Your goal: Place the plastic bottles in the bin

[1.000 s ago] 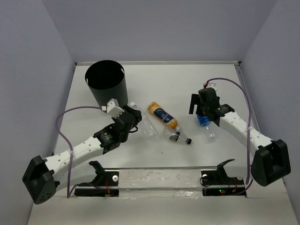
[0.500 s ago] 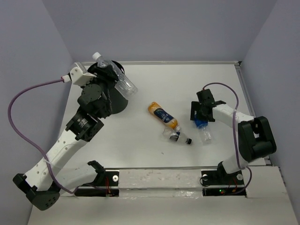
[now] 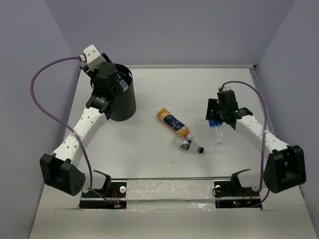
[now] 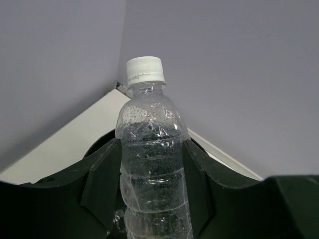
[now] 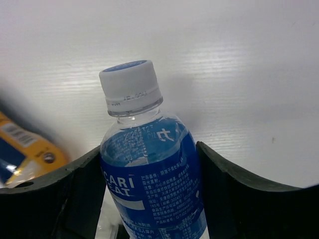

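Left arm reached to the far left corner of the counter (image 3: 149, 87), where the bin (image 3: 123, 103) stood upright. Left tool (image 3: 110, 81) was raised over the bin's mouth.

Left wrist view: both fingers (image 4: 102, 172) were pressed against the sides of a clear bottle (image 4: 152, 149), so the tool was closed around its body. The bottle had a white cap, its neck pointed away from the wrist, and droplets showed on the plastic. From overhead the bottle was hidden by the tool. Could not tell whether it hung above the rim or already inside it.

Right tool (image 3: 217, 121) was low over the counter near the right edge, about midway between the near and far edges. It was closed on the blue-label bottle (image 5: 149, 174), with a finger touching the label on each side. The bottle's cap was white with a blue top and pointed away from the wrist. Could not tell whether the bottle rested on the counter or was lifted clear.

Orange bottle (image 3: 172, 121) lay on its side near the middle of the counter, on a diagonal. Small dark-capped bottle (image 3: 189, 146) also lay on its side, just beside the orange one's near end. Both lay between the two tools, well apart from the bin, and neither tool touched them
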Controlling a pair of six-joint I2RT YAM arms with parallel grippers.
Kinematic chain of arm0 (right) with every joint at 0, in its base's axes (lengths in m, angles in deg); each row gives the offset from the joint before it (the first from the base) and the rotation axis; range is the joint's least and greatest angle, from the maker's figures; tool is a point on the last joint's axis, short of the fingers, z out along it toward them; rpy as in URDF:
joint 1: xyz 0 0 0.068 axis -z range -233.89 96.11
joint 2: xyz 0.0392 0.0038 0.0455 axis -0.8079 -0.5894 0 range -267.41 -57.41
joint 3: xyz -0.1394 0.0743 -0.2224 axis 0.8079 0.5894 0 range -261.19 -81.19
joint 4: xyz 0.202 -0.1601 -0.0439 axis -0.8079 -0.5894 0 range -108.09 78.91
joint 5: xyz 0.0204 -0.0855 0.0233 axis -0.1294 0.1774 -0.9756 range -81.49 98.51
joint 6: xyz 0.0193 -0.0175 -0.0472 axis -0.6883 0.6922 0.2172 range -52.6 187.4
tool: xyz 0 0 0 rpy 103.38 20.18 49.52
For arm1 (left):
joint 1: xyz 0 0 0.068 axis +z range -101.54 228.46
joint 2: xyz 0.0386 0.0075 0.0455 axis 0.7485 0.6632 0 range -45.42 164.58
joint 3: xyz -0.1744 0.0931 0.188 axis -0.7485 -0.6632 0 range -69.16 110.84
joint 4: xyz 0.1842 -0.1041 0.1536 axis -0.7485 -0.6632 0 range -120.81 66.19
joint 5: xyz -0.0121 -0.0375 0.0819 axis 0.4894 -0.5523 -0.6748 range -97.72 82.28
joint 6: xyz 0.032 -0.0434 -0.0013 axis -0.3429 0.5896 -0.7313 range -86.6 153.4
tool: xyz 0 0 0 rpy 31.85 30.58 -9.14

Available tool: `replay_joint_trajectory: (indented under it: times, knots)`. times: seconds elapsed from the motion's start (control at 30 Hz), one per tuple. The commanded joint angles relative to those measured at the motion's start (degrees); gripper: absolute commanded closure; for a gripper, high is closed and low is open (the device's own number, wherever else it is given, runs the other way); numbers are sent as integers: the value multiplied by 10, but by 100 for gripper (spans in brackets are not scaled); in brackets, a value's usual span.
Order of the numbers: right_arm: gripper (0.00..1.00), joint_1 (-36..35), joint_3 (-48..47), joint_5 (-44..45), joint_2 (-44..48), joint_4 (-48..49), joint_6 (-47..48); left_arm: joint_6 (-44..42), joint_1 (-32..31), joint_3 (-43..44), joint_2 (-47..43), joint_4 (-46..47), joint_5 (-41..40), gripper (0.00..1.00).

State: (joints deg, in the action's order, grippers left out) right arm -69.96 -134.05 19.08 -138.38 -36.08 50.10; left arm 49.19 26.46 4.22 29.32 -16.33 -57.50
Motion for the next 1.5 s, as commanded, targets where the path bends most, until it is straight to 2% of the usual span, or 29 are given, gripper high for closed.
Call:
replay_joint_trajectory:
  times: [0.0, 0.1, 0.23, 0.37, 0.43, 0.47, 0.5, 0.53, 0.6, 0.63, 0.73, 0.83, 0.87, 1.0, 1.07, 1.2, 1.3, 1.33, 1.47]
  knots:
    - [48, -7, -38, -20, 143, 27, 2, -115, 2, 4, 3, 132, -88, 77]
    - [48, -23, -57, -41, 189, 35, -6, -183, 1, 0, 22, 212, -131, 77]
    - [50, -75, -90, -68, 227, 78, -20, -289, 2, -4, 60, 330, -141, 77]
    - [50, -170, -157, -54, 188, 118, -15, -305, 2, 5, 95, 349, -149, 75]
    - [50, -188, -179, -74, 169, 143, -18, -298, 1, -7, 101, 347, -148, 63]
    - [50, -195, -190, -83, 159, 170, -24, -285, 2, -12, 99, 344, -148, 55]
    - [50, -209, -216, -98, 138, 185, -25, -272, 1, -21, 95, 334, -146, 43]
    - [50, -217, -231, -101, 126, 197, -26, -252, 2, -23, 80, 293, -139, 21]
    - [50, -239, -282, -101, 87, 223, -23, -177, 2, -1, 59, 220, -116, 6]
    - [50, -244, -297, -100, 73, 234, -23, -149, 2, 10, 35, 138, -102, 4]
    - [50, -261, -350, -125, 16, 280, -27, -49, 2, 48, -17, 0, -30, 1]
    - [50, -279, -386, -128, -34, 327, -35, 17, 1, 47, -75, -86, 89, 1]
    - [50, -287, -395, -130, -46, 334, -36, 32, 1, 41, -91, -105, 90, 1]
    - [50, -309, -451, -124, -112, 364, -15, 80, 2, -17, -174, -161, 242, 2]
    - [51, -316, -499, -129, -152, 376, -7, 95, 2, -74, -223, -183, 268, 2]
    - [51, -322, -582, -136, -225, 416, 7, 99, 2, -129, -315, -195, 261, 4]
    - [51, -327, -653, -143, -283, 434, 18, 103, 2, -144, -346, -190, 261, 4]
    - [51, -332, -711, -142, -327, 434, 23, 105, 3, -152, -360, -187, 261, 4]
    - [52, -332, -846, -143, -443, 432, 30, 116, 2, -177, -386, -167, 284, 5]
